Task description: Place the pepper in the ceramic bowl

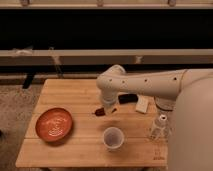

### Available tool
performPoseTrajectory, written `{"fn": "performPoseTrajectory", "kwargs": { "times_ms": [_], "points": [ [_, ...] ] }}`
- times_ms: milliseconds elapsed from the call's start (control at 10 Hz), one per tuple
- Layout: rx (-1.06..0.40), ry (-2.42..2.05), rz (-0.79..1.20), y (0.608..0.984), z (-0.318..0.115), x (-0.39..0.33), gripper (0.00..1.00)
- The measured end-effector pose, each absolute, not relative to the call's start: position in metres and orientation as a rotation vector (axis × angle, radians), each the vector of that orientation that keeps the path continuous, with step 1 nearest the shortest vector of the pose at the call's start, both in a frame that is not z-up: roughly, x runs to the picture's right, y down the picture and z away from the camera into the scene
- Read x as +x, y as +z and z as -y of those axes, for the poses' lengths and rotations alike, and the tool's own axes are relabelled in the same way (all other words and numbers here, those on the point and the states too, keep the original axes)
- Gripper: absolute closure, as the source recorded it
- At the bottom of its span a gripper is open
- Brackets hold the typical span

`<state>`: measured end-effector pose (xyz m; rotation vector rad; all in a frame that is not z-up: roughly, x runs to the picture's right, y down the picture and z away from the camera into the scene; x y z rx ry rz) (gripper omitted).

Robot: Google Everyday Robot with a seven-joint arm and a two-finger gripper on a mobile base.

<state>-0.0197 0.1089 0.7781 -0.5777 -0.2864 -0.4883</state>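
As it holds the pepper, the gripper hangs above the table.

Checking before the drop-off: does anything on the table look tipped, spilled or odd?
Nothing stands out. The ceramic bowl and white cup sit upright, nothing spilled. The gripper holds the pepper over mid-table, right of the bowl.

This looks like a robot test space in a lab or office. A plain wooden slat table stands by itself on speckled grey carpet, and behind it runs a long dark recess crossed by pale horizontal rails. A white robot arm reaches in from the right, and its gripper hangs just above the middle of the table.
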Motion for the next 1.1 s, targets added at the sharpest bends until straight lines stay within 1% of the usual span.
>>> {"fn": "performPoseTrajectory", "kwargs": {
  "times_ms": [200,300,500,700,800,900,1000,1100],
  "points": [
    [-0.542,-0.613,0.380,0.763,-0.104,-0.081,1.00],
    [-0.528,-0.654,0.410,0.755,-0.105,-0.100,1.00],
    [-0.489,-0.791,0.497,0.732,-0.119,-0.153,1.00],
    [-0.463,-0.912,0.565,0.719,-0.131,-0.195,0.98],
    [-0.455,-0.977,0.599,0.719,-0.138,-0.217,0.91],
    [-0.457,-1.026,0.622,0.724,-0.146,-0.233,0.80],
    [-0.463,-1.045,0.621,0.730,-0.149,-0.238,0.73],
    [-0.469,-1.052,0.619,0.743,-0.150,-0.249,0.61]
  ]
}}
